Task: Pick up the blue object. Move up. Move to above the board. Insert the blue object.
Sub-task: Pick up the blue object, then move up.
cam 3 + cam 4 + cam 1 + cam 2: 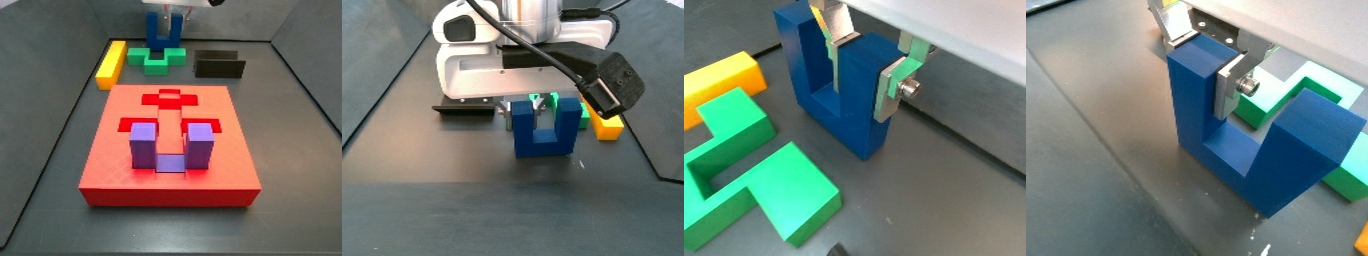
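The blue object (pixel 844 105) is a dark blue U-shaped block standing with its prongs up on the dark floor; it also shows in the other wrist view (pixel 1227 140) and in both side views (pixel 166 46) (pixel 541 135). My gripper (pixel 859 100) is shut on one prong, with one finger in the slot and one finger (pixel 1227 95) on the prong's outer face. It shows in both side views (pixel 166 33) (pixel 539 104). The red board (pixel 120 165) lies well apart from it, nearer the camera in a side view.
A purple U-shaped block (pixel 167 148) sits in the board. A green block (pixel 751 165) (pixel 162 61) lies right beside the blue object, with a yellow bar (pixel 718 85) (pixel 111 62) past it. The fixture (pixel 221 64) stands on the other side.
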Available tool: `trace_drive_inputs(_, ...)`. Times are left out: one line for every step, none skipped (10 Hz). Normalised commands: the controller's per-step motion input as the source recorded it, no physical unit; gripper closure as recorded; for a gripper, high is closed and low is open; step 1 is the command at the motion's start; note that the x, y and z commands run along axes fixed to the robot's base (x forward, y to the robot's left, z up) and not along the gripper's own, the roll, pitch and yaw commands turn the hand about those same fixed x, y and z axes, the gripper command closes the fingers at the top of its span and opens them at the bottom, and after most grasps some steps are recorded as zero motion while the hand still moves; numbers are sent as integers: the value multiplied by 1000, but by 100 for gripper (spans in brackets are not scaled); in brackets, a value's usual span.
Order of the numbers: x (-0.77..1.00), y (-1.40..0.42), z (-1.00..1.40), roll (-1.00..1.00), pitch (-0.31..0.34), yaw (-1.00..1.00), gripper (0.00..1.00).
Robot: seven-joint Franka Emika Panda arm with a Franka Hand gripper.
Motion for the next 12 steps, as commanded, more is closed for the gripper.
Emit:
trace_drive_inputs(0, 0, 0, 0, 0, 0, 100)
trace_drive_inputs(0, 0, 0, 0, 0, 0, 100)
trace_drive_inputs(0, 0, 0, 0, 0, 0, 100)
trace_drive_inputs(0, 0, 0, 0, 0, 0, 100)
trace_drive_inputs(0, 0, 0, 0, 0, 0, 100)
trace_drive_inputs(0, 0, 0, 0, 0, 0, 100)
trace_drive_inputs(0, 0, 0, 0, 0, 0, 100)
trace_drive_inputs(0, 0, 0, 0, 0, 0, 100)
trace_drive_inputs(0, 0, 0, 0, 0, 0, 100)
trace_drive_inputs(0, 0, 833, 0, 0, 0, 100)
trace_drive_inputs(33, -37, 846, -1, -8, 37, 100)
trace_drive_inputs(-7, -47, 578, -5, 22, 46, 100)
